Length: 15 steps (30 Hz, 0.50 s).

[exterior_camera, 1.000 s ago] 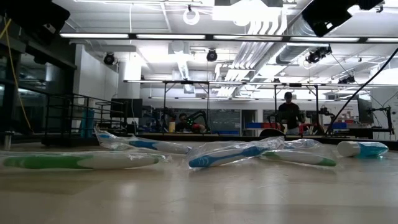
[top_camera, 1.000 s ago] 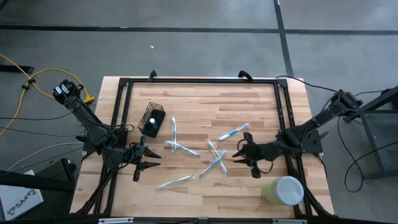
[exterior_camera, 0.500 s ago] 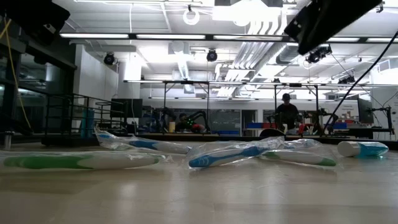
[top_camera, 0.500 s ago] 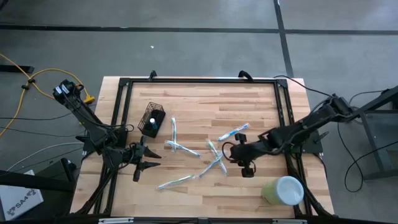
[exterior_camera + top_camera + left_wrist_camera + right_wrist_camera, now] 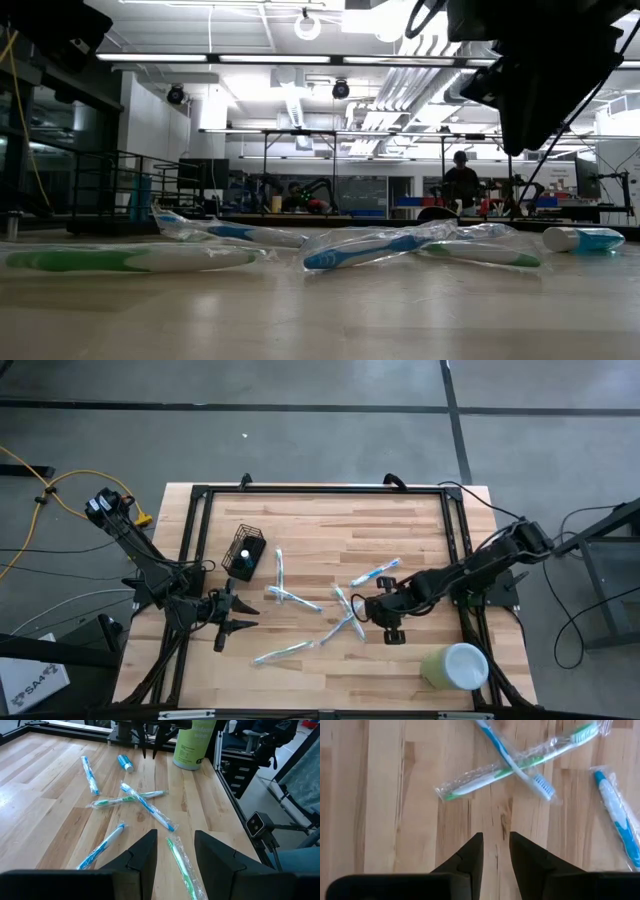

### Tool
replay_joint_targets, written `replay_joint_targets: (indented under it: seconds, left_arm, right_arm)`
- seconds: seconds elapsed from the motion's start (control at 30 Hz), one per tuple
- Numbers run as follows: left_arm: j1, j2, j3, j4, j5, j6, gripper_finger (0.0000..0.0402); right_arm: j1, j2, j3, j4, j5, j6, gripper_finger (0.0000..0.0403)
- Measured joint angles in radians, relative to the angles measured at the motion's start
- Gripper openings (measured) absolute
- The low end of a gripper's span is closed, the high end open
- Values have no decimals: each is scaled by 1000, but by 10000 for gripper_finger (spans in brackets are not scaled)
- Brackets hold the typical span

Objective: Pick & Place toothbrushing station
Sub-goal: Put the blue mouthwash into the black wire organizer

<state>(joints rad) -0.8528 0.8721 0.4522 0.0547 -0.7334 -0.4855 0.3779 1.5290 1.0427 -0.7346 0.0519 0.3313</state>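
High view: mesh holder (image 5: pixel 245 552) sat upper left, untouched; left gripper (image 5: pixel 236 617) parked, fingers apart. Right wrist view: right gripper (image 5: pixel 496 851) hovered empty, narrow gap, just short of crossed toothbrushes (image 5: pixel 512 765), probably lining up a pick.

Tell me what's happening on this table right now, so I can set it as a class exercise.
The right gripper hangs open and empty over two crossed wrapped toothbrushes near the middle of the wooden table. The left gripper waits open and empty at the left edge. More wrapped toothbrushes lie scattered, none yet in the black mesh holder at the back left. A pale green cup stands front right.
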Motion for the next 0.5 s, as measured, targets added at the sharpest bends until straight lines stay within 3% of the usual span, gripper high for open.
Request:
replay_joint_targets:
  seconds: [0.27,0.5]
  left_arm:
    - [0,0,0,3,0,0,127]
    - [0,0,0,8,0,0,127]
  right_arm:
    - [-18,1,47,-60,-6,15,87]
    - [-59,112,141,-189,-35,-14,87]
